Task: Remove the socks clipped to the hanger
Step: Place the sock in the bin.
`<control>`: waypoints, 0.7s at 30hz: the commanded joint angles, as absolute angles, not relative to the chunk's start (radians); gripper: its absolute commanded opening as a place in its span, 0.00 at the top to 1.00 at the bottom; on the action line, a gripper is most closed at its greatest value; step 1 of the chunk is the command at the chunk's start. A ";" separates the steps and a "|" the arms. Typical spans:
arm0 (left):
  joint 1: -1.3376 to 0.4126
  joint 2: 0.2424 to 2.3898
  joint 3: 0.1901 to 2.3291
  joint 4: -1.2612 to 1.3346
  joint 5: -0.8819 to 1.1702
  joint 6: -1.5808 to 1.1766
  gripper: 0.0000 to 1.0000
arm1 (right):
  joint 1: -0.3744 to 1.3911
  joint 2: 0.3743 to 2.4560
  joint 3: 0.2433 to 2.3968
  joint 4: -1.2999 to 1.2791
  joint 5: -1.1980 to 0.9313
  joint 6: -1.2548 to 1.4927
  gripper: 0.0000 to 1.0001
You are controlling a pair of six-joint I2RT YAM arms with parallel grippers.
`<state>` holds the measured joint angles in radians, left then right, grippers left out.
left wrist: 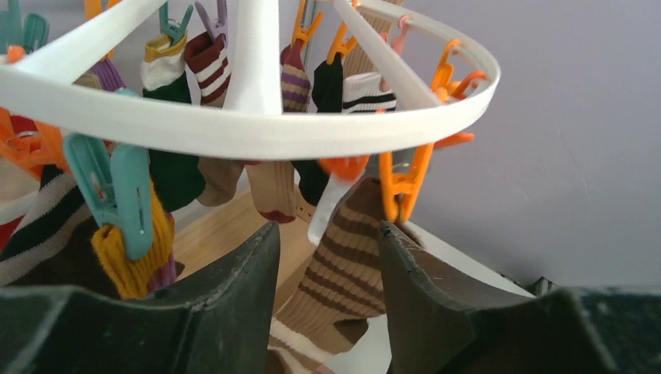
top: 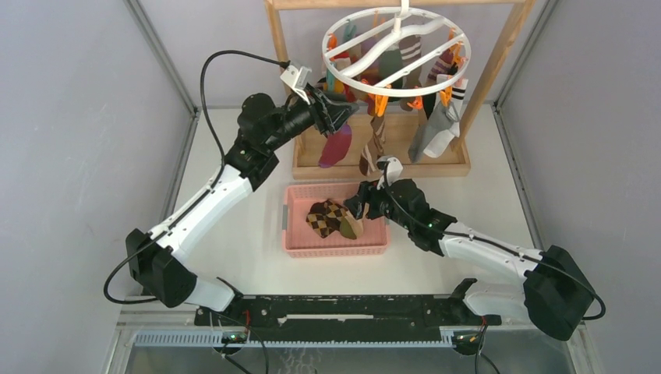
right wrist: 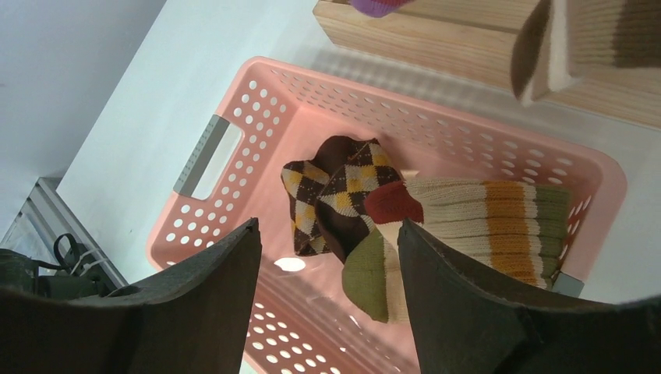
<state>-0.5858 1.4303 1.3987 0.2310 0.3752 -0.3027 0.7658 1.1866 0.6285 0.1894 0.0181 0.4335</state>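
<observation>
The white round hanger (top: 397, 48) hangs from the wooden rack with several socks clipped under its rim. My left gripper (top: 337, 109) is raised to the ring's near-left side, open. In the left wrist view the left gripper (left wrist: 327, 230) has its jaws apart either side of a tan brown-striped sock (left wrist: 351, 265) held by an orange clip (left wrist: 401, 185); the jaws are not touching it. My right gripper (top: 352, 206) is open and empty over the pink basket. In the right wrist view the right gripper (right wrist: 327, 226) hangs above a brown argyle sock (right wrist: 331, 195) and a cream striped sock (right wrist: 499, 222).
The pink basket (top: 335, 249) sits in front of the wooden rack's base (top: 312, 167). Rack posts (top: 277, 39) stand on both sides of the hanger. A purple-red sock (top: 337, 146) and a grey sock (top: 435, 131) hang low. Grey walls close in left and right.
</observation>
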 commanded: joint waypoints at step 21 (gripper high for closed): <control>-0.584 1.311 1.172 0.274 0.180 -0.211 0.21 | 0.753 1.047 0.644 0.104 0.026 0.435 0.27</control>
